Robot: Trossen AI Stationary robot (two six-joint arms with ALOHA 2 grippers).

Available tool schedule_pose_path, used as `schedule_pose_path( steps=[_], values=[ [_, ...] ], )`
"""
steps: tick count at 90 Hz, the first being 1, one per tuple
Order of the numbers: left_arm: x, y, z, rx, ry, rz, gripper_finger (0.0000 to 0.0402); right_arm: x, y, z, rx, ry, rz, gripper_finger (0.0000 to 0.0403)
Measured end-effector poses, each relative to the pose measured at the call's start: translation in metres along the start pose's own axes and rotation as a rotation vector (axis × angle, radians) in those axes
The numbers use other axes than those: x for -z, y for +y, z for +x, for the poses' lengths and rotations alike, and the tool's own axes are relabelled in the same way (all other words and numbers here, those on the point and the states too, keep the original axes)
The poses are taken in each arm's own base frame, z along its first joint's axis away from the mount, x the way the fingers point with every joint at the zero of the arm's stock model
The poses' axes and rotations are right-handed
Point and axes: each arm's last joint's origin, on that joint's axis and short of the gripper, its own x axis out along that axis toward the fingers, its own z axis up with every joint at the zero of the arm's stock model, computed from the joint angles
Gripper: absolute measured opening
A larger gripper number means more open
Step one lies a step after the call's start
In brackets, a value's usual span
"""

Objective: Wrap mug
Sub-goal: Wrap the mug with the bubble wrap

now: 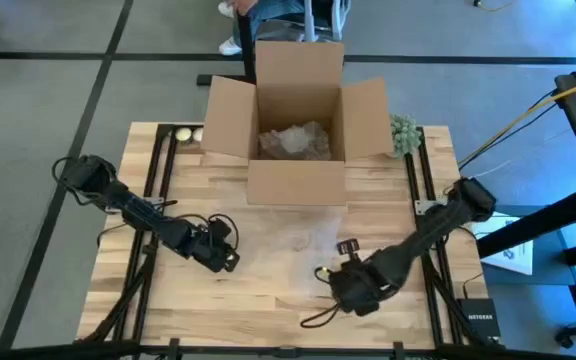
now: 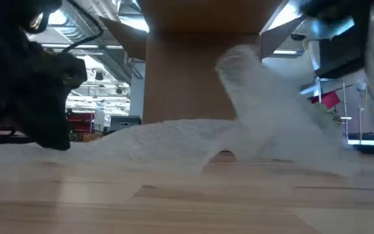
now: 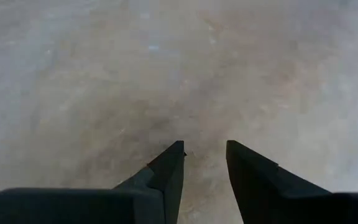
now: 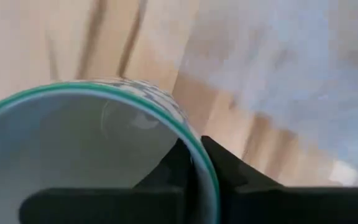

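Observation:
A mug (image 4: 92,143) with a green rim, white inside and patterned outer wall fills the right wrist view, with my right gripper (image 4: 196,160) shut on its rim. In the high view that gripper (image 1: 338,285) is at the table's near right and hides the mug. A translucent wrap sheet (image 1: 288,238) lies on the wood mid-table. In the low view one part of the sheet (image 2: 265,110) stands up. My left gripper (image 3: 205,152) is open, low over the sheet's left part (image 1: 230,258). My right gripper pinches the mug's rim (image 4: 199,149), one finger inside the mug and one outside against its wall. The mug's open mouth faces the wrist camera. Whether the mug rests on the table cannot be seen. I cannot tell whether my left gripper touches the sheet.
An open cardboard box (image 1: 298,175) with crumpled wrap inside stands at the far middle. A green tuft (image 1: 403,135) sits right of it and pale balls (image 1: 183,134) left of it. A black device (image 1: 478,318) lies at the near right corner. A person's feet (image 1: 233,45) show beyond the table.

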Motion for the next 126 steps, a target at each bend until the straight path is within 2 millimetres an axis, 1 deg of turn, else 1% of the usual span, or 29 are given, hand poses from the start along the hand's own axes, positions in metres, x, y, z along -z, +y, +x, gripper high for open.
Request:
schedule_pose_path(
  steps=[6, 12, 18, 23, 32, 44, 51, 59, 64, 70, 77, 86, 97, 104, 108, 116, 119, 126],
  values=[
    [-0.002, -0.011, -0.005, 0.042, 0.011, 0.005, 0.0104, -0.007, -0.004, -0.016, 0.050, -0.083, 0.000, 0.0005],
    [-0.003, -0.021, -0.011, 0.080, 0.004, 0.003, 0.0104, -0.019, -0.012, -0.025, 0.102, -0.180, -0.005, 0.0005],
    [-0.002, -0.026, -0.014, 0.100, -0.007, 0.006, 0.0104, -0.033, -0.022, -0.029, 0.137, -0.288, 0.000, 0.0005],
    [0.002, -0.028, -0.015, 0.113, -0.016, 0.007, 0.0104, -0.046, -0.031, -0.025, 0.155, -0.357, 0.010, 0.0005],
    [0.011, -0.029, -0.015, 0.108, -0.034, -0.021, 0.0104, -0.067, -0.042, -0.007, 0.177, -0.434, 0.019, 0.0004],
    [0.027, -0.029, -0.009, 0.085, -0.032, -0.031, 0.0104, -0.083, -0.061, 0.028, 0.238, -0.411, 0.038, 0.0004],
    [0.034, -0.029, -0.006, 0.074, -0.021, -0.051, 0.0104, -0.084, -0.071, 0.052, 0.274, -0.329, 0.051, 0.0004],
    [0.041, -0.030, -0.004, 0.081, -0.007, -0.056, 0.0104, -0.082, -0.079, 0.078, 0.287, -0.221, 0.053, 0.0004],
    [0.044, -0.032, -0.005, 0.096, 0.006, -0.060, 0.0104, -0.079, -0.080, 0.088, 0.290, -0.166, 0.055, 0.0004],
    [0.049, -0.032, -0.008, 0.104, 0.016, -0.069, 0.0104, -0.074, -0.076, 0.096, 0.267, -0.097, 0.046, 0.0004],
    [0.055, -0.032, -0.010, 0.113, 0.030, -0.080, 0.0104, -0.068, -0.067, 0.097, 0.225, -0.043, 0.042, 0.0003],
    [0.063, -0.033, -0.014, 0.124, 0.046, -0.117, 0.0104, -0.062, -0.052, 0.093, 0.168, 0.001, 0.019, 0.0003],
    [0.069, -0.037, -0.018, 0.169, 0.059, -0.136, 0.0104, -0.054, -0.033, 0.081, 0.089, 0.045, -0.041, 0.0003],
    [0.070, -0.040, -0.020, 0.201, 0.056, -0.133, 0.0104, -0.055, -0.026, 0.069, 0.055, 0.049, -0.062, 0.0003],
    [0.070, -0.043, -0.021, 0.211, 0.053, -0.126, 0.0104, -0.059, -0.028, 0.060, 0.056, 0.023, -0.056, 0.0003],
    [0.067, -0.051, -0.024, 0.234, 0.045, -0.106, 0.0104, -0.072, -0.041, 0.047, 0.101, -0.057, -0.022, 0.0003],
    [0.065, -0.053, -0.025, 0.240, 0.041, -0.092, 0.0104, -0.075, -0.047, 0.046, 0.106, -0.076, -0.011, 0.0003],
    [0.062, -0.057, -0.027, 0.250, 0.026, -0.062, 0.0104, -0.079, -0.060, 0.052, 0.092, -0.074, 0.023, 0.0003]
  ],
)
